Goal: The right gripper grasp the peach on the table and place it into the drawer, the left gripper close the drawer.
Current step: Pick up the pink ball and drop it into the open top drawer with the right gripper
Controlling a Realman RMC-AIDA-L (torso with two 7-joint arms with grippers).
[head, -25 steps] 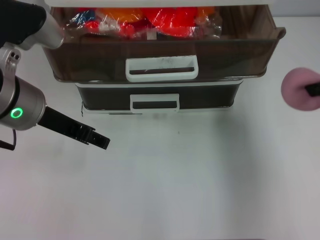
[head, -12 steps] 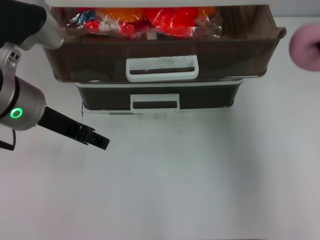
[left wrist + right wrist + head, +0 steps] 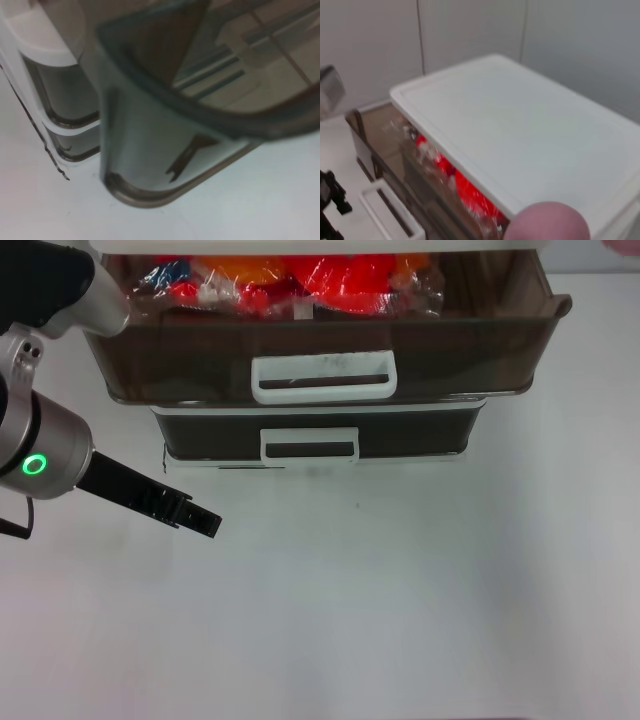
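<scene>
A peach [image 3: 547,221], round, matte and pink, shows at the edge of the right wrist view, high above the white lid [image 3: 520,130] of the drawer unit. It looks light and soft-skinned, so a gentle hold across its widest part seems best. The right pincer itself is out of sight; it probably carries the peach, but that cannot be confirmed. The drawer [image 3: 330,350] stands open at the far side of the desk [image 3: 400,600], holding red packets [image 3: 340,278]. The left pincer [image 3: 185,512] hovers near left, its fingers open.

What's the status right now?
Left gripper waiting above table. Round pink peach carried above cabinet. Wide brown translucent drawer open, holding red packets.
</scene>
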